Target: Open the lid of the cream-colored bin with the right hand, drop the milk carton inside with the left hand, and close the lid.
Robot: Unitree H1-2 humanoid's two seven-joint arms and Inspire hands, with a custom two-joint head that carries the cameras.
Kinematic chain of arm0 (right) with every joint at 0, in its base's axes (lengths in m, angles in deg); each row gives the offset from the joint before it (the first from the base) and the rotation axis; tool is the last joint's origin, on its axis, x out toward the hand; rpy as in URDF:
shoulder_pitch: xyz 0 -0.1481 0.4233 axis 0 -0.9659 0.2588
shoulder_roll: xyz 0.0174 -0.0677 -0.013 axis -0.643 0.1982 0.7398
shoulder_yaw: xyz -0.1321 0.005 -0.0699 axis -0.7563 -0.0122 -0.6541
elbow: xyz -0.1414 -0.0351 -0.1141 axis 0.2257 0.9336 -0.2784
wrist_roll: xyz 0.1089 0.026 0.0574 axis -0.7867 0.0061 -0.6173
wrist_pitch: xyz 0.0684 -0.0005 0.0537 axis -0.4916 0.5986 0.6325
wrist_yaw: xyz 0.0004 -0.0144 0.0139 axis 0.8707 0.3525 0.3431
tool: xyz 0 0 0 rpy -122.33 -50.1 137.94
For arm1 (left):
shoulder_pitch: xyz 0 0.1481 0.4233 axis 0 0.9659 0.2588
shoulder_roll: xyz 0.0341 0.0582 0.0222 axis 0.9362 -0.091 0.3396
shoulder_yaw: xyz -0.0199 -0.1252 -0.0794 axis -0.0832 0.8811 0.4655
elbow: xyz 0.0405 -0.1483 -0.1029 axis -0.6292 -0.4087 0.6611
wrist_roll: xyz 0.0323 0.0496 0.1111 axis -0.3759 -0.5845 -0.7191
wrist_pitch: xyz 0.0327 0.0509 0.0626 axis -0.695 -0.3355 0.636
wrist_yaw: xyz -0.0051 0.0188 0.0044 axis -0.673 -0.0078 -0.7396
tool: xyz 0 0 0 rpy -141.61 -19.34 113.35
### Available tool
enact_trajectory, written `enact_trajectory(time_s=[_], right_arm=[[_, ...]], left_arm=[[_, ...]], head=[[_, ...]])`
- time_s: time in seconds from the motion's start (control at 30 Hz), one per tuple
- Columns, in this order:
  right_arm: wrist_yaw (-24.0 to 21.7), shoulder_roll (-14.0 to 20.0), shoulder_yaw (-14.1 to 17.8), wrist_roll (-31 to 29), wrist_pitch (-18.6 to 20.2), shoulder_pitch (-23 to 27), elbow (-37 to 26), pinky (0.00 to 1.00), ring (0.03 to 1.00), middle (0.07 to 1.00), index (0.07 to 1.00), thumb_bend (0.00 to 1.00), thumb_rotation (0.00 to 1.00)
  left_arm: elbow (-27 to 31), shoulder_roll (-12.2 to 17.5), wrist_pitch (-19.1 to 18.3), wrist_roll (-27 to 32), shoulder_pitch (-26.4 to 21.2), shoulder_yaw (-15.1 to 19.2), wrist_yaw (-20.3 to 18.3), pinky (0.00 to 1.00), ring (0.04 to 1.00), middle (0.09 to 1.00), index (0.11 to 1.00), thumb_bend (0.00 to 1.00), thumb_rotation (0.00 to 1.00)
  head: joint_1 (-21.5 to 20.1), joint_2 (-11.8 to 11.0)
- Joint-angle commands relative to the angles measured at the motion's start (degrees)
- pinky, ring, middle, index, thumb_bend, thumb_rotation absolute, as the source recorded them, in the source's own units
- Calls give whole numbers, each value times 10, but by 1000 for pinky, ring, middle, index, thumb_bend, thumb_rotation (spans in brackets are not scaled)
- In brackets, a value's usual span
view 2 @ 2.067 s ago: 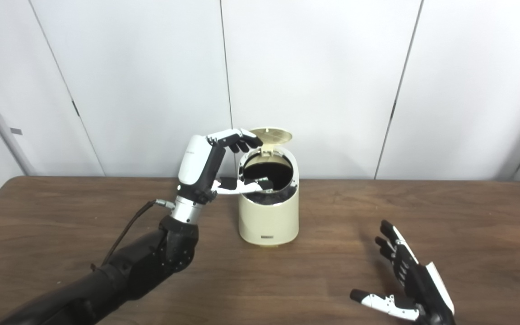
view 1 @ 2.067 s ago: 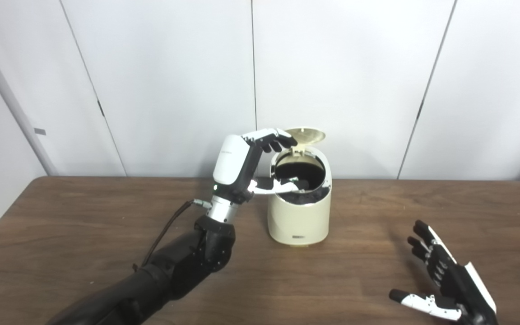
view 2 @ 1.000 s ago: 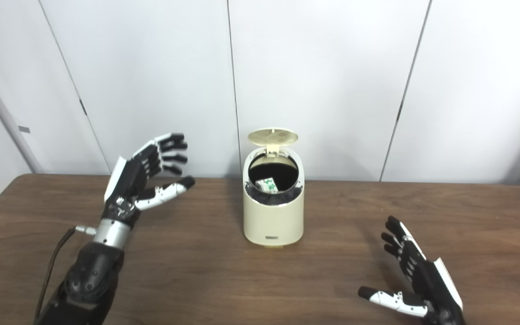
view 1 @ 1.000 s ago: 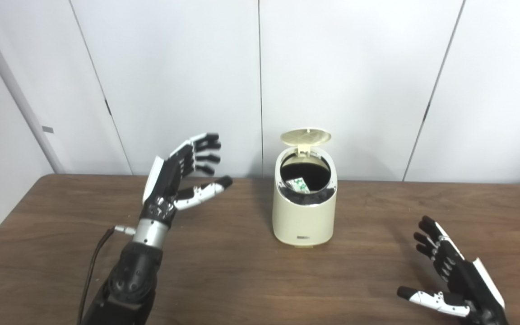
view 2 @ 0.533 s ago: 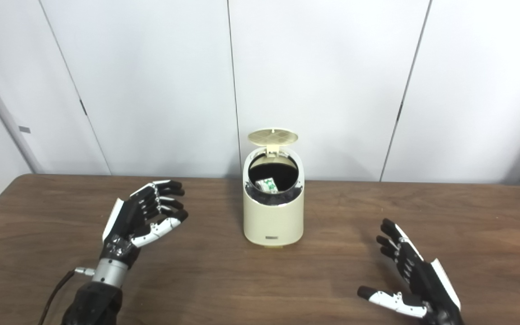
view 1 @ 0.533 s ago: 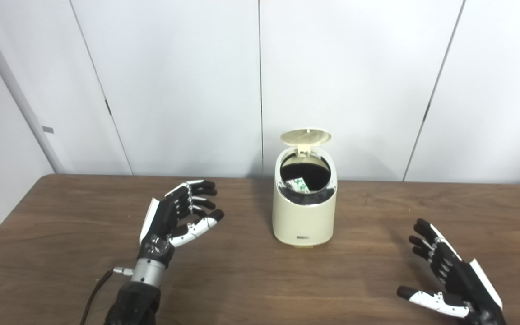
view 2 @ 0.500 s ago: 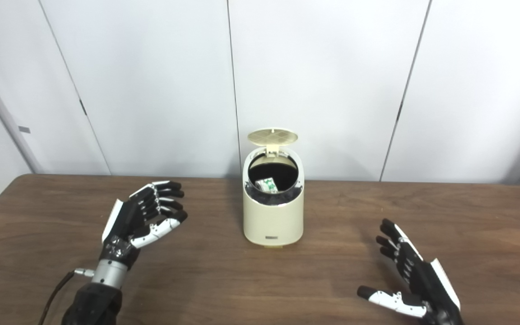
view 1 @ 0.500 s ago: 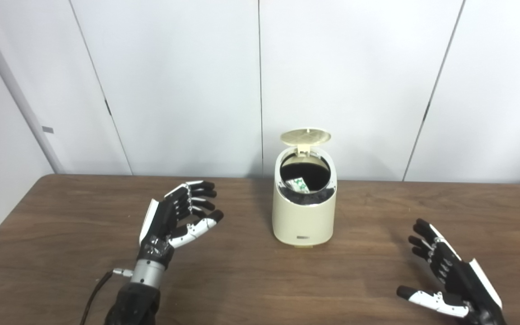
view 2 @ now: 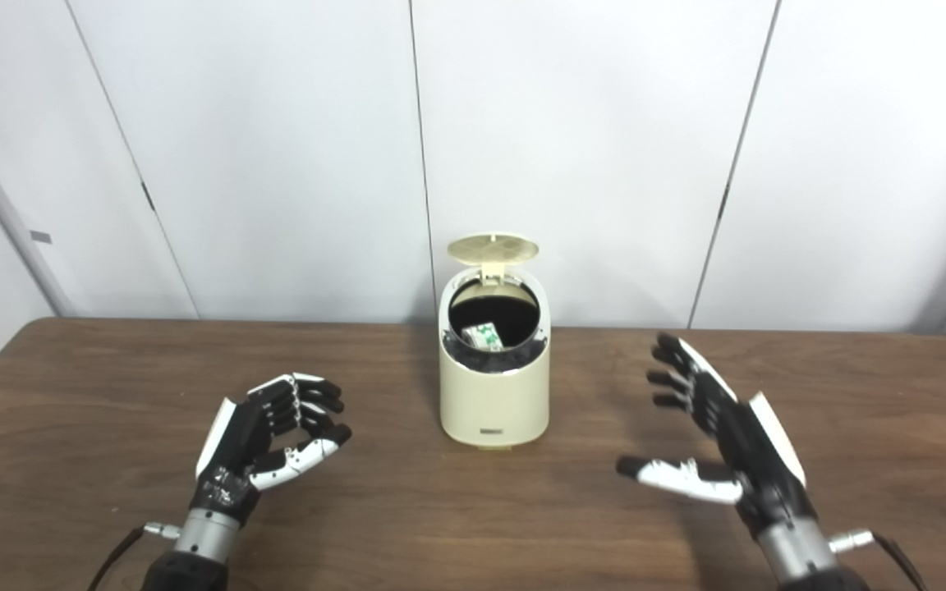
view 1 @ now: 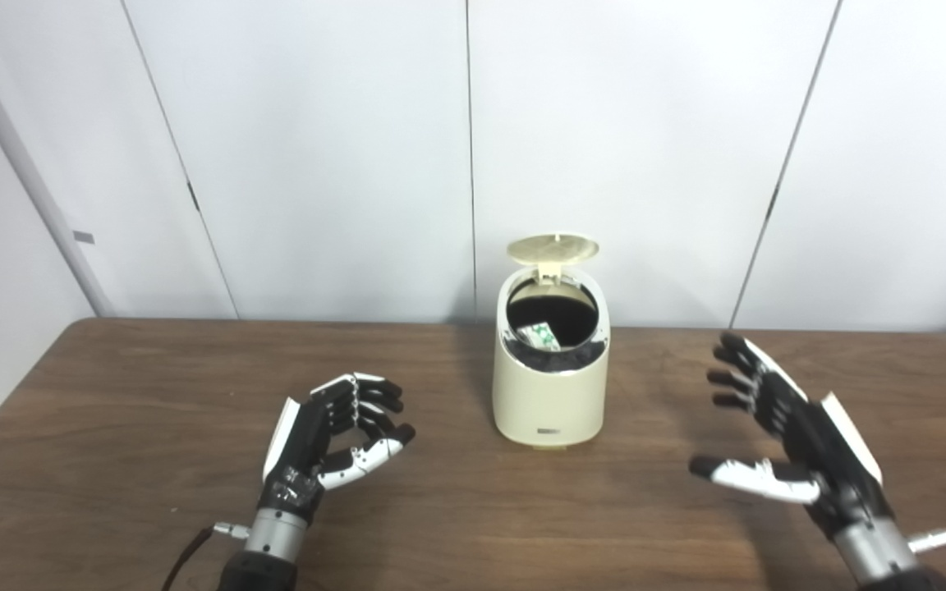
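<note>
The cream-colored bin (view 1: pixel 549 394) stands near the far edge of the brown wooden table (view 1: pixel 112 427), close to the white panelled wall (view 1: pixel 317 148), with bare tabletop on both its sides and in front. Its round lid (view 1: pixel 553 248) is tipped up and back on its hinge, leaving the mouth uncovered. Inside, only a corner of the milk carton (view 1: pixel 540 335) shows (white with green print); the rest is lost in the dark interior. Both forearms are cut off by the bottom edge. The left hand (view 1: pixel 332 439) hovers low, well left of the bin, palm turned inward, fingers loosely curled with gaps between them, holding nothing. The right hand (view 1: pixel 785 435) is raised to the bin's right, well apart from it, fingers spread toward the wall and thumb stretched sideways toward the bin, empty.
</note>
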Motion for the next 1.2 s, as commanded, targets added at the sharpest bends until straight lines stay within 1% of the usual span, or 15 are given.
enact_trajectory(time_s=[0.0,0.03,0.07,0.13,0.23,0.3,0.33,0.4,0.47,0.53,0.63,0.73,0.9,1.07,1.17], right_arm=[[12,9,-2,21,1,38,-28,722,794,868,884,730,277],[13,9,-4,31,5,47,-31,696,781,863,873,740,268],[12,8,-7,38,18,64,-37,682,775,861,867,745,264],[5,8,-12,43,41,89,-44,650,775,870,859,754,241],[-6,12,-22,54,83,125,-55,640,803,874,868,756,255],[-11,14,-27,56,104,142,-57,660,822,876,871,749,259],[-14,14,-29,55,112,155,-54,698,836,880,874,747,281],[-18,15,-33,52,117,175,-44,757,862,880,871,733,306],[-19,15,-38,59,120,195,-34,791,880,879,864,719,331],[-19,17,-48,77,128,221,-22,828,898,886,856,653,389],[-21,23,-61,103,140,246,-13,825,905,893,864,613,448],[-28,37,-81,134,149,277,4,829,912,899,880,651,505],[-58,63,-124,186,170,317,14,858,931,922,900,630,586],[-101,77,-149,205,190,341,14,896,978,942,905,672,611],[-120,78,-158,211,194,344,4,916,993,944,902,663,609]], left_arm=[[-14,-1,23,1,-2,1,-6,368,444,548,592,599,81],[-17,-1,25,3,-2,1,-7,369,448,550,594,599,71],[-21,-1,30,3,-2,2,-7,370,450,551,595,599,66],[-28,-3,37,1,-4,4,-6,363,447,554,600,603,66],[-37,-5,45,0,-6,7,-5,360,445,552,597,619,109],[-40,-5,48,-1,-6,9,-5,364,452,558,598,626,125],[-42,-6,49,0,-6,10,-7,363,454,560,598,630,135],[-44,-6,51,3,-7,11,-8,365,458,561,598,632,140],[-45,-6,51,4,-7,12,-10,369,463,561,598,633,142],[-52,-5,56,4,-9,12,-12,384,476,569,601,628,136],[-57,-5,60,4,-11,13,-14,392,485,573,601,634,142],[-58,-6,60,6,-12,14,-16,405,496,576,598,638,128],[-59,-6,61,-2,-13,15,-14,408,495,576,597,630,118],[-63,-9,66,1,-13,16,-16,406,498,578,597,639,118],[-59,-10,63,-3,-13,15,-13,407,499,576,594,636,100]], head=[[0,0],[0,0],[-9,-3],[-9,-3],[-13,-4],[-14,-5],[-15,-5],[-16,-5],[-18,-6],[-20,-7],[-20,-7],[-20,-8],[-21,-7],[-18,-7],[-16,-4]])
